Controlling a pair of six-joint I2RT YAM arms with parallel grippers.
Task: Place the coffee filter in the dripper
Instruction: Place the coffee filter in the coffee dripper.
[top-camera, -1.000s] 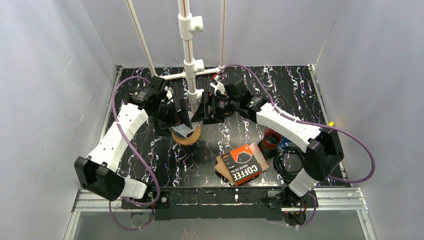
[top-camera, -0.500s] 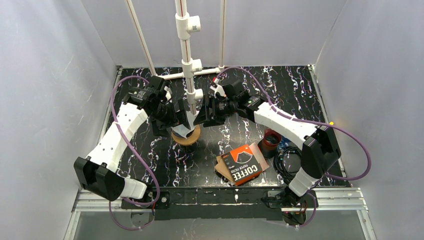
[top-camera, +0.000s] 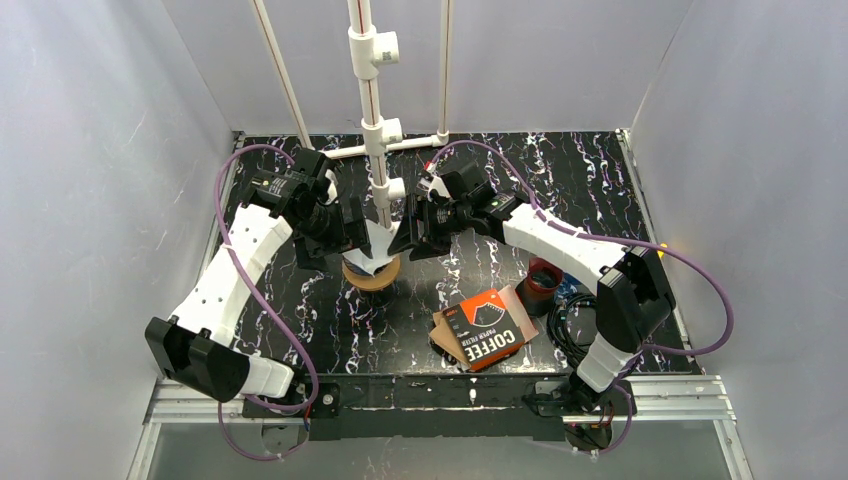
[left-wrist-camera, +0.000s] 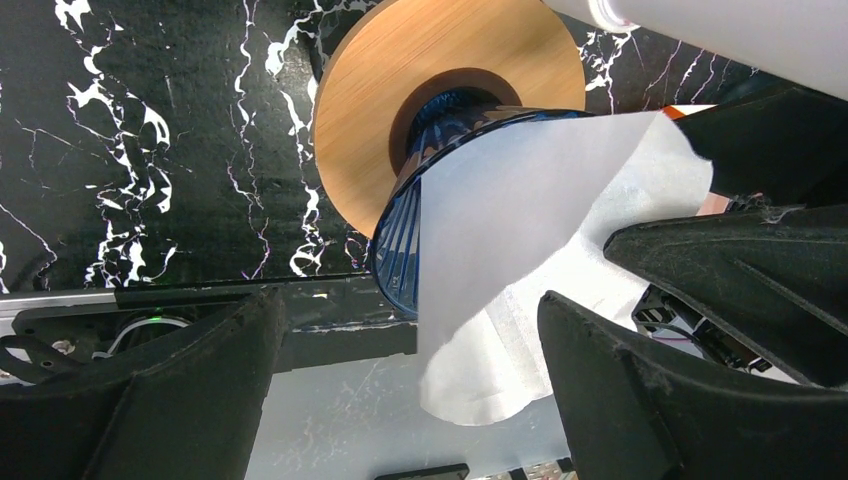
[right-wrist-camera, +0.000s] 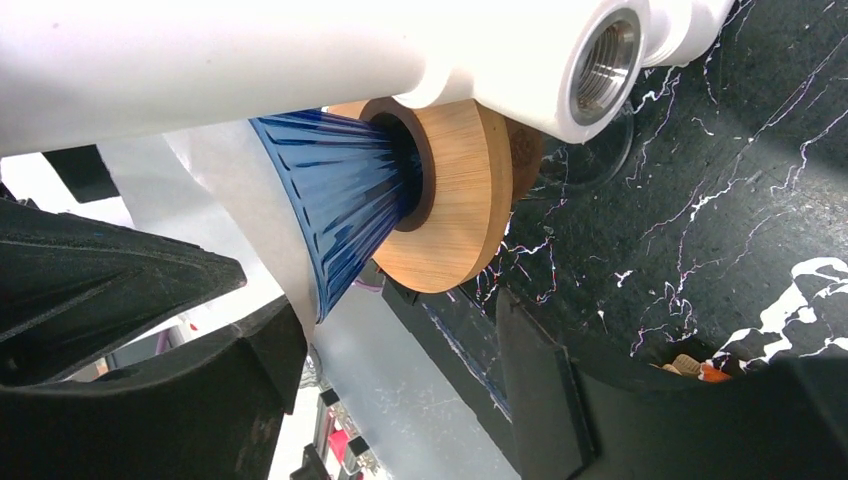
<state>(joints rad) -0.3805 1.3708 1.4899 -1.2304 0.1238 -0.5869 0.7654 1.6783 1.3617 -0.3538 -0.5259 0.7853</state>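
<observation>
The coffee filter (top-camera: 378, 243) is a white paper cone, and it's sitting in the dripper (top-camera: 370, 270) a bit crooked, with a big flap sticking up past the rim. The dripper is ribbed blue glass with a wooden collar (left-wrist-camera: 365, 95).

From overhead you mostly see arms crowding it. The left wrist view shows the paper leaning out over the blue ribs between the left gripper (left-wrist-camera: 400, 395) fingers, which are spread wide and touching nothing. The right wrist view shows the right gripper (right-wrist-camera: 385, 400) with its jaws apart too, at the dripper's side and not pinching the paper.

The table (top-camera: 600, 180) is black with white marbling, inside plain white walls. A white pipe stand (top-camera: 368, 95) rises just behind the dripper. An orange coffee filter pack (top-camera: 487, 330) lies near the front.
</observation>
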